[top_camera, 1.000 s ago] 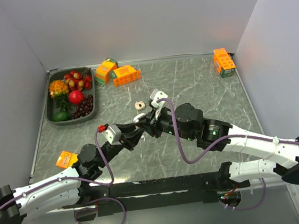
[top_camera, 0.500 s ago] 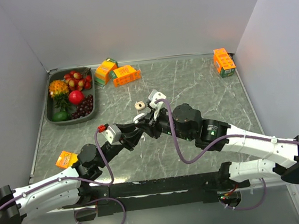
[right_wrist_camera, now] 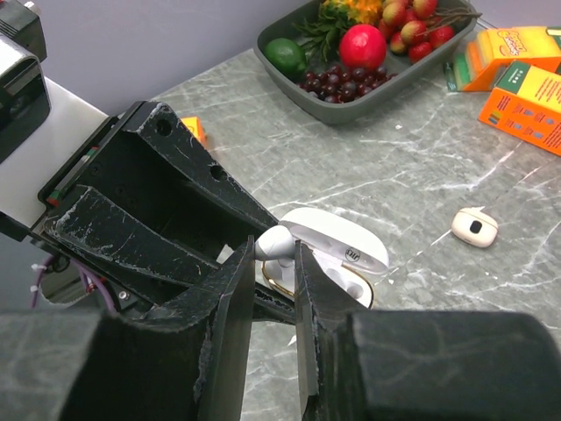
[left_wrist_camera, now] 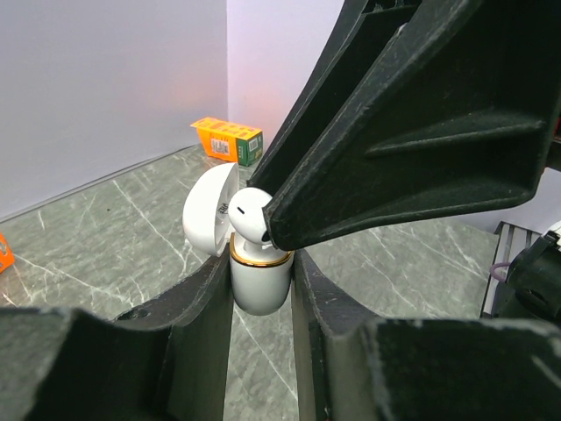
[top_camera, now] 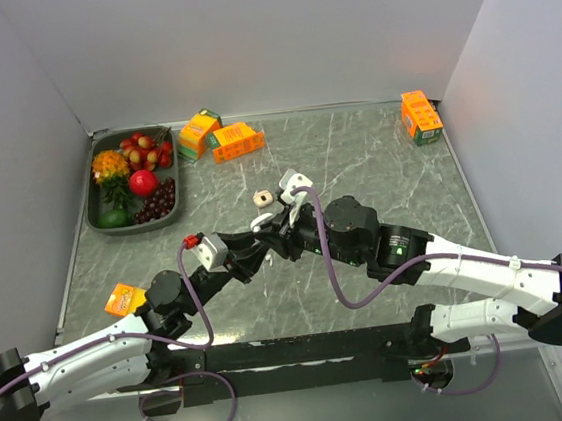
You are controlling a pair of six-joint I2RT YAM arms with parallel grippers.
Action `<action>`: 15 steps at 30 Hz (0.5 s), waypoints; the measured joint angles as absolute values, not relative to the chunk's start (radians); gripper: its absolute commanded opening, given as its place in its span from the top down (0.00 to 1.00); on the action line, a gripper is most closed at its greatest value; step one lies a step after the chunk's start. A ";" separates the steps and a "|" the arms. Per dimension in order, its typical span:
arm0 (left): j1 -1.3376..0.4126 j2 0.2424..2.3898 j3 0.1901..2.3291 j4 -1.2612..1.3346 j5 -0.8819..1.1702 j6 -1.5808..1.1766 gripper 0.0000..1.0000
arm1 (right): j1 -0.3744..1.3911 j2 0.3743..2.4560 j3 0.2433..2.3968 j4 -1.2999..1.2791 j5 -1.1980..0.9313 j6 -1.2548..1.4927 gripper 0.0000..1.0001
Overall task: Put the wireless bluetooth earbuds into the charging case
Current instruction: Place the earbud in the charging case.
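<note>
Two grippers meet above the middle of the grey marbled table (top_camera: 386, 159), and we read the arrangement as one hand steadying while the other inserts. The left gripper (top_camera: 257, 245) is clamped on the small white charging case with a gold rim (left_wrist_camera: 260, 279). One finger presses each side of its body, so the case stands upright and clear of the table. Its round white lid (left_wrist_camera: 209, 210) is swung back, which leaves the mouth free from above. The right gripper (right_wrist_camera: 272, 263) is pinched narrowly on the tiny white plastic earbud with a short stem (left_wrist_camera: 248, 213). The earbud sits right at the gold rim with its rounded head above it; we cannot tell how deep the stem has gone.

From the near left corner the left arm stretches low, its forearm running far and to the right. From the near right the right arm reaches across to the left, wrist bent so its fingers slant down over the case and cross close past the left fingers.

A small cream puck-shaped piece (right_wrist_camera: 474, 227) lies on the table just beyond the grippers, apart from both.
</note>
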State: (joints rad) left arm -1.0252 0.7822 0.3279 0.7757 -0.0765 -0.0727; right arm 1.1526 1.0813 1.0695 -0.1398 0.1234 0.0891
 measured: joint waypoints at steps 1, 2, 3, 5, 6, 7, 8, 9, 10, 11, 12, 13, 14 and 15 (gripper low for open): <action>-1.025 0.782 0.328 0.775 -0.076 -0.073 0.99 | 1.154 1.081 1.069 -0.141 0.126 0.091 0.62; -1.025 0.782 0.328 0.773 -0.076 -0.073 0.99 | 1.155 1.081 1.069 -0.142 0.128 0.093 0.60; -1.025 0.782 0.328 0.773 -0.076 -0.073 0.99 | 1.155 1.081 1.069 -0.144 0.131 0.095 0.58; -1.025 0.781 0.328 0.773 -0.078 -0.072 0.99 | 1.156 1.079 1.069 -0.151 0.141 0.097 0.55; -1.025 0.780 0.328 0.773 -0.078 -0.072 0.99 | 1.156 1.078 1.069 -0.152 0.146 0.098 0.54; -1.025 0.778 0.328 0.773 -0.078 -0.072 0.99 | 1.156 1.077 1.069 -0.153 0.150 0.099 0.53; -1.025 0.776 0.328 0.773 -0.078 -0.072 0.99 | 1.156 1.076 1.069 -0.154 0.152 0.099 0.53; -1.025 0.775 0.328 0.773 -0.079 -0.072 0.99 | 1.156 1.074 1.069 -0.154 0.156 0.099 0.53; -1.025 0.775 0.328 0.773 -0.080 -0.072 0.99 | 1.156 1.073 1.069 -0.154 0.158 0.100 0.53; -1.025 0.775 0.328 0.773 -0.080 -0.072 0.99 | 1.156 1.072 1.069 -0.156 0.162 0.100 0.53; -1.025 0.775 0.328 0.773 -0.081 -0.072 0.99 | 1.156 1.071 1.069 -0.159 0.165 0.101 0.52; -1.025 0.775 0.328 0.773 -0.082 -0.072 0.99 | 1.156 1.069 1.069 -0.161 0.167 0.102 0.52; -1.025 0.775 0.328 0.773 -0.084 -0.072 0.99 | 1.156 1.068 1.069 -0.164 0.169 0.103 0.52; -1.025 0.775 0.328 0.772 -0.084 -0.072 0.99 | 1.156 1.065 1.069 -0.166 0.172 0.104 0.51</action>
State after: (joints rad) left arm -1.0248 0.7750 0.3279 0.7723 -0.0845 -0.0719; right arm 1.1564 1.0653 1.0691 -0.1661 0.1719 0.1040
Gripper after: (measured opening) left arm 0.326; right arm 0.477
